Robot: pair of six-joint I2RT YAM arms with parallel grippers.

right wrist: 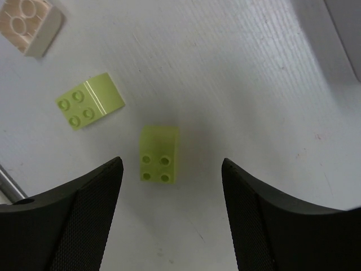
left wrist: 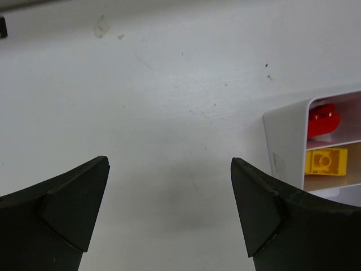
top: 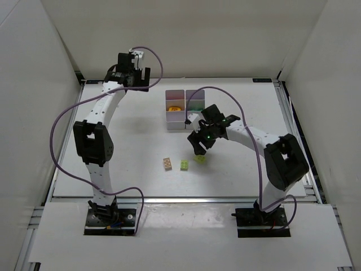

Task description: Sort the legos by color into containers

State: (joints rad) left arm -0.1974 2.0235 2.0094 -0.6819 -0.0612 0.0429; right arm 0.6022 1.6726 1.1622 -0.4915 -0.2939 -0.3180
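Note:
The containers (top: 171, 121) are a white block of joined bins at the table's middle back. In the left wrist view its corner (left wrist: 285, 148) shows a red lego (left wrist: 322, 119) in one bin and a yellow lego (left wrist: 325, 161) in the one beside it. My left gripper (top: 137, 83) (left wrist: 169, 169) is open and empty over bare table, left of the bins. My right gripper (top: 198, 149) (right wrist: 172, 165) is open, hovering over a lime lego (right wrist: 159, 153) (top: 200, 158) that lies between its fingers, nearer the left one. A second lime lego (right wrist: 90, 100) (top: 184, 165) and a pale orange lego (right wrist: 31, 22) (top: 167, 163) lie beside it.
White walls enclose the table on three sides. A metal rail (top: 180, 197) runs along the near edge. The right arm's wrist camera mount and cable cross in front of the bins' right side, hiding part of them. Purple cables (top: 62, 124) loop off both arms.

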